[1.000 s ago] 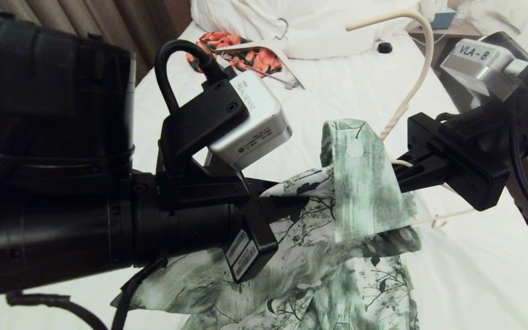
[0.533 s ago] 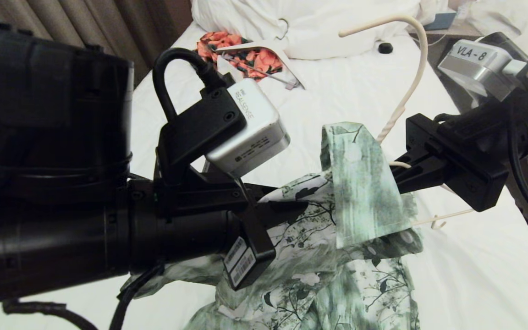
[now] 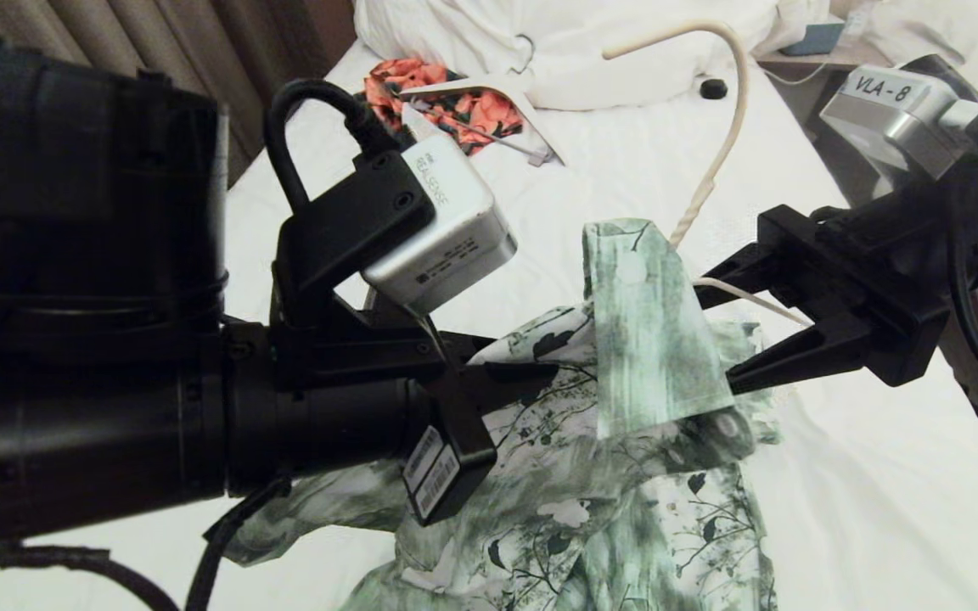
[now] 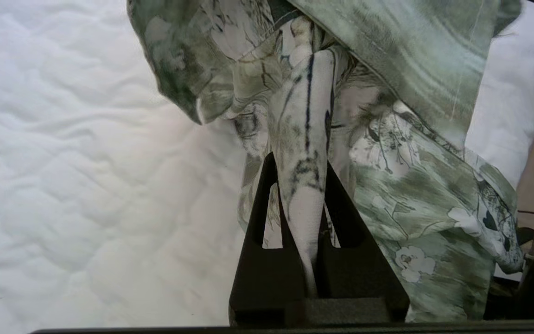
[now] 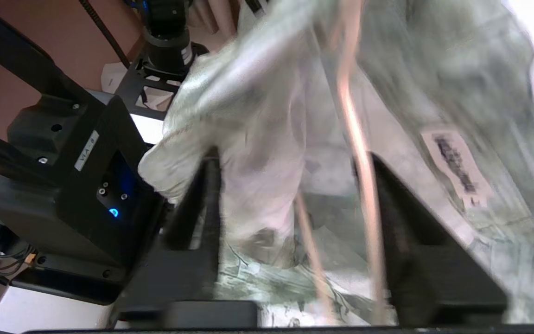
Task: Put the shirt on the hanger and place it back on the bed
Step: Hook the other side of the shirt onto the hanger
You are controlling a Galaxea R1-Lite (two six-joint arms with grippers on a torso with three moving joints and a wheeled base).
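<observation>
The left arm filled the left side of the head view, reaching in level over the bed [image 3: 642, 170]. Its tool [image 4: 305, 185] was clenched on a bunched fold of the shirt [image 3: 625, 475], the cloth pinched tight between both fingers [image 4: 260, 204] in the left wrist view. The shirt was held up off the sheet at that fold, with its lower part trailing down toward the near edge of the head view. An upright flap of the shirt stood between the two tools.

Behind the left arm, far up the bed, an orange garment [image 3: 455, 102] lay with a white hanger across it, just before the pillows [image 3: 557, 42]. A small black knob [image 3: 713, 88] sat on the sheet near them.

The hanger [image 3: 731, 110] rose behind the upright flap, its hook curving over toward the pillows and its twisted neck running down into the shirt. A thin wire of it passed between the fingers of the right tool [image 3: 714, 335].

The right tool came in from the right, released, its fingers [image 3: 795, 356] spread wide at the shirt's edge. In the right wrist view the hanger's wires and shirt cloth lay in the gap between the spread fingers, though blur hid whether they touched.
</observation>
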